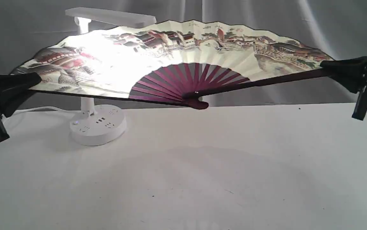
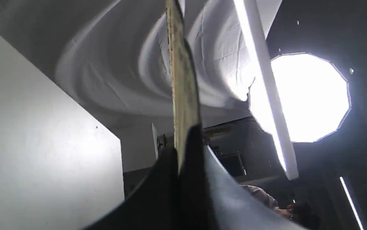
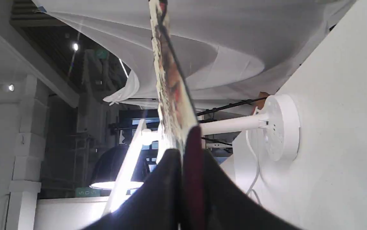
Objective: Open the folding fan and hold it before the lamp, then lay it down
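The folding fan (image 1: 177, 54) is spread fully open and held upright above the white table, its painted cream paper facing the exterior camera and its maroon ribs meeting at a pivot low in the middle. My left gripper (image 1: 26, 83) is shut on the fan's left guard, and my right gripper (image 1: 330, 68) is shut on the right guard. The lamp (image 1: 97, 123) stands behind the fan's left half; its lit head (image 1: 110, 16) shows above the paper and its glow shines through it. Each wrist view shows the fan edge-on (image 2: 183, 89) (image 3: 170, 83) between black fingers.
The lamp's round socketed base (image 3: 279, 127) sits on the white table (image 1: 202, 179), with a white cord (image 1: 42, 110) trailing left. A grey cloth backdrop hangs behind. A bright studio light (image 2: 308, 95) appears in the left wrist view.
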You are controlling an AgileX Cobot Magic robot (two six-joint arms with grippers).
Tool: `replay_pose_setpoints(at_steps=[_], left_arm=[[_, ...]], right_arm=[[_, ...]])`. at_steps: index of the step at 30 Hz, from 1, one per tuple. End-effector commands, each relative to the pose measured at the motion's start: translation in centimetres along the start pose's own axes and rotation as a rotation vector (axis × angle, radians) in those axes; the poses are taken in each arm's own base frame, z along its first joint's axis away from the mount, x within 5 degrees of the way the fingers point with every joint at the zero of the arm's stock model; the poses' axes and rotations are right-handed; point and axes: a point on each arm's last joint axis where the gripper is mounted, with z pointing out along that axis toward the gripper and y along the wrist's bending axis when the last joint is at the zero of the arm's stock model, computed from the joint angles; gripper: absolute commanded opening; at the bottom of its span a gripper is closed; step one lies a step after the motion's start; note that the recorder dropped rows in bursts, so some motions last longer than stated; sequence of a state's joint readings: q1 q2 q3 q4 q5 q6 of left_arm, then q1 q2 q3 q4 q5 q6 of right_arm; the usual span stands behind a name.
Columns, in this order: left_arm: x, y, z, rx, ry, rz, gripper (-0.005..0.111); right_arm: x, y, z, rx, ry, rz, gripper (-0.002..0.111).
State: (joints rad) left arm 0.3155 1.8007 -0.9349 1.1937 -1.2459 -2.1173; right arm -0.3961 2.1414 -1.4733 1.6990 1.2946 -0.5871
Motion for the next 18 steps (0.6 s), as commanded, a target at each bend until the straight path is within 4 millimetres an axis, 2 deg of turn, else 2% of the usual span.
replay_pose_setpoints(at_steps=[1, 7, 18], left_arm=[[-1.2, -0.9, -0.8, 0.035, -0.115, -0.038, 0.0], [-1.0, -0.6, -0.9, 0.031, -0.12, -0.054, 0.0], [-0.7, -0.2, -1.0, 0.023, -0.121, -0.068, 0.0]], right_arm=[[-0.9, 1.5, -1.0, -0.008, -0.107, -0.033, 0.0], [-0.6, 2.9, -1.1, -0.018, -0.108, -0.06, 0.0], [-0.6, 2.9, -1.1, -0.016, -0.108, -0.086, 0.0]])
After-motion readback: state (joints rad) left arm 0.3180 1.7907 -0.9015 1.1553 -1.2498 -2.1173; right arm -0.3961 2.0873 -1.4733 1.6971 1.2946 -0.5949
